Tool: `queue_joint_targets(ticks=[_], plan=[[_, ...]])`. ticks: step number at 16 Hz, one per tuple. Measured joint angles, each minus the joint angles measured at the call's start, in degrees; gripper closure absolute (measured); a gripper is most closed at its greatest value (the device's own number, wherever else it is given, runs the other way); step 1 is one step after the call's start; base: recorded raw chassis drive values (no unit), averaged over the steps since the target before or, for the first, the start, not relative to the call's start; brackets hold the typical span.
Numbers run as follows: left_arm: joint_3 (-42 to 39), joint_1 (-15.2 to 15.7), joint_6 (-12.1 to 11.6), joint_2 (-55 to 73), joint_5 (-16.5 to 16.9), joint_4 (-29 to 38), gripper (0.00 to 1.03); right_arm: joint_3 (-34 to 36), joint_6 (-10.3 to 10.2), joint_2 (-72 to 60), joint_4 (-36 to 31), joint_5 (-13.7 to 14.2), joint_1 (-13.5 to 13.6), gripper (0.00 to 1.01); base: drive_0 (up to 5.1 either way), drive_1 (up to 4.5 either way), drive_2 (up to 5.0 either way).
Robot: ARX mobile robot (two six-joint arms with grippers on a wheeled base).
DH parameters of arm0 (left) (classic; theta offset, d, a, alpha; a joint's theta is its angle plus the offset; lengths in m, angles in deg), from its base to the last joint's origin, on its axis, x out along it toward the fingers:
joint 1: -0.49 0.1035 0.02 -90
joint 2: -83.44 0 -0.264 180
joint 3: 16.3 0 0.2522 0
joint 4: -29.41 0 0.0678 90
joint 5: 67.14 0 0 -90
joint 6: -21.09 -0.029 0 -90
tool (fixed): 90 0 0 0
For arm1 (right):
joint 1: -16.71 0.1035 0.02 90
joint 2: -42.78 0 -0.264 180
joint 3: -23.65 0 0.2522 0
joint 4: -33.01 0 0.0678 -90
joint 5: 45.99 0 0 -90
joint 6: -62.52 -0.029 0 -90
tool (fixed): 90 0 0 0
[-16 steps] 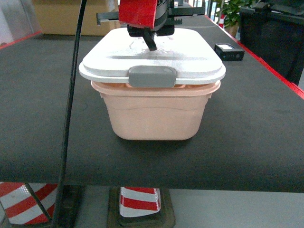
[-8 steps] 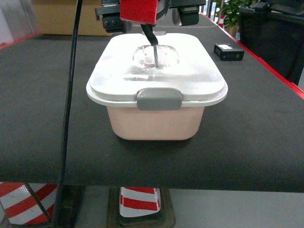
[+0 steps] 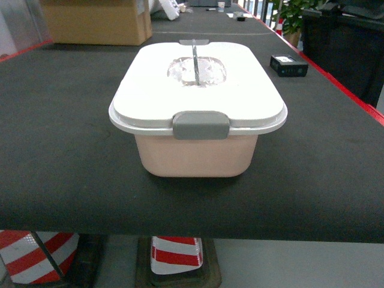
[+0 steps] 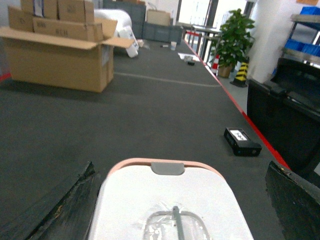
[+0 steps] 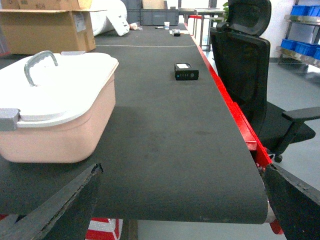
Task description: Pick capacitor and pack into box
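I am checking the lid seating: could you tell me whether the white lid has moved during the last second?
Yes. The white lid dropped onto the box, judged against the table.

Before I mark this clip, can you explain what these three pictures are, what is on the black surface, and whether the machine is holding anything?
It is a wheeled robot with two arms; each arm ends in a gripper with two fingers. One picture comes from a camera on the robot's head, the other two from cameras on its wrists.

On the black table stands the box, a peach-pink tub, with its white lid on. Farther back lie a small black device and a brown cardboard carton. An office chair stands beside the table.

In each wrist picture the dark fingers sit far apart at the bottom corners with nothing between them. Nothing is held.
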Motion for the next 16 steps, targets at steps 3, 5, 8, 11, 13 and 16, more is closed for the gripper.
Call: queue_joint_targets(ticks=[3, 5, 8, 11, 13, 16], plan=[[-24.2, 3.0, -5.0, -19.6, -1.4, 12.3, 0.05, 0.0, 0.0, 0.0, 0.0, 0.0, 0.0, 0.03, 0.0, 0.0, 0.0], [-38.5, 5.8, -7.6, -31.7, -2.1, 14.1, 0.05, 0.0, 0.0, 0.0, 0.0, 0.0, 0.0, 0.03, 0.0, 0.0, 0.0], [-55.2, 10.2, -7.2, -50.1, 3.1, 4.4, 0.05, 0.0, 0.0, 0.0, 0.0, 0.0, 0.0, 0.03, 0.0, 0.0, 0.0], [-55.0, 10.8, -6.2, -53.0, 4.7, 2.0, 0.08, 0.0, 0.0, 0.0, 0.0, 0.0, 0.0, 0.03, 0.0, 0.0, 0.0], [-58.8, 15.4, -6.4, -58.1, 11.8, -2.3, 0.34, 0.0, 0.0, 0.0, 0.0, 0.0, 0.0, 0.03, 0.0, 0.0, 0.0], [-61.3, 17.7, -6.4, -60.7, 13.7, -2.3, 0.49, 0.0, 0.0, 0.0, 0.0, 0.0, 0.0, 0.03, 0.0, 0.0, 0.0]])
